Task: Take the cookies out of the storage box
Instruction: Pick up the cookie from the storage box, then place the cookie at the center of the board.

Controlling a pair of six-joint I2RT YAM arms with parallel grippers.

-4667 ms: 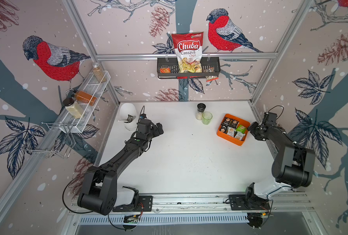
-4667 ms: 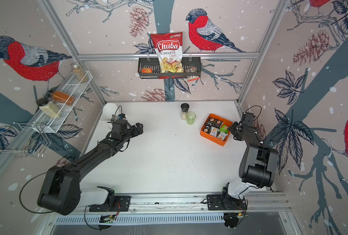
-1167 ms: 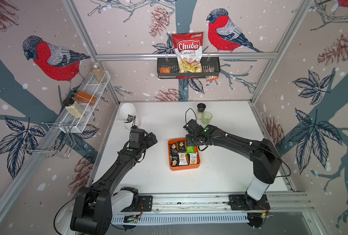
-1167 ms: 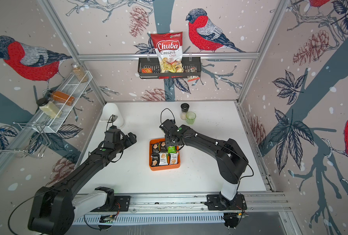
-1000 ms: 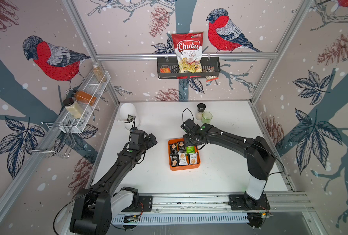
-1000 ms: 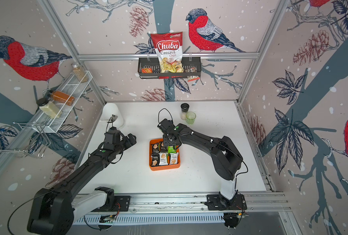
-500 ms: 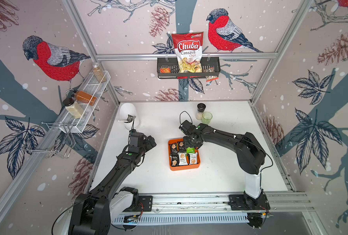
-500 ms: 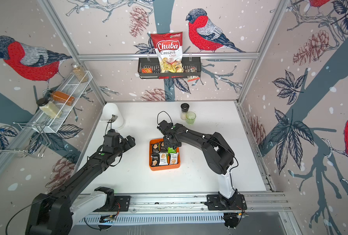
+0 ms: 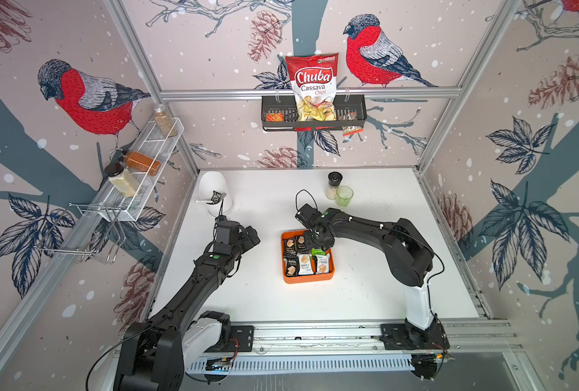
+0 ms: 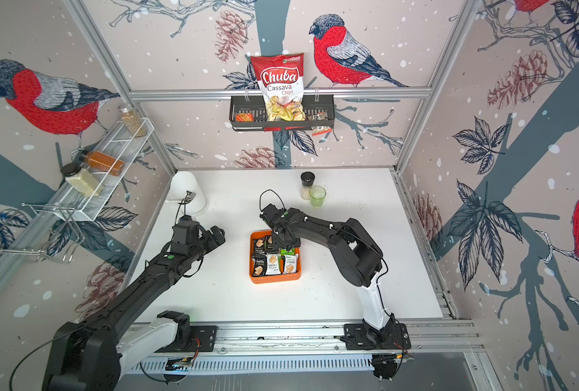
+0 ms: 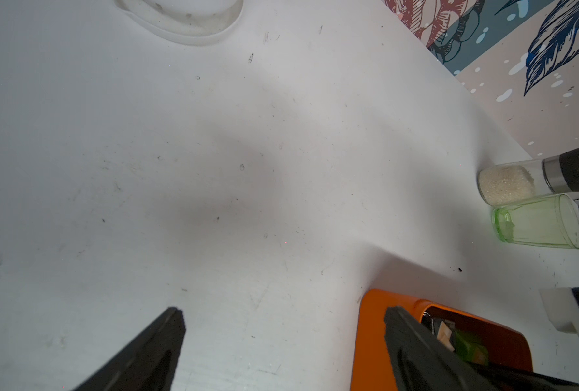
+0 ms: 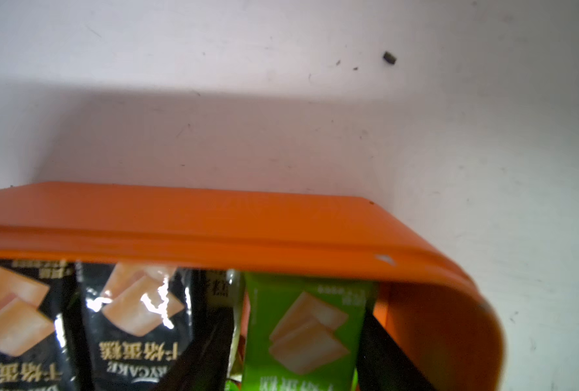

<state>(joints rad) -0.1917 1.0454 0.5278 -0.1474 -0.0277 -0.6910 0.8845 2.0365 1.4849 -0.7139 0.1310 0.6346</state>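
Seen in both top views, the orange storage box sits near the middle of the white bench, between the two arms. The cookies lie packed inside it in black, white and green wrappers. The right fingers point down into the box's far side, over a green packet. The left fingers hang above bare bench to the box's left, apart from it. A green glass and a shaker jar stand just beside each other near the bench's far edge, well apart from the box. In the left wrist view, the left fingers are spread wide with nothing between them, and one tip shows in front of a corner of the storage box. In the right wrist view, the right fingers stand partly apart on either side of the green packet. Two black packets lie next to it, close under the storage box wall. Whether the right fingers press on the green packet cannot be told.
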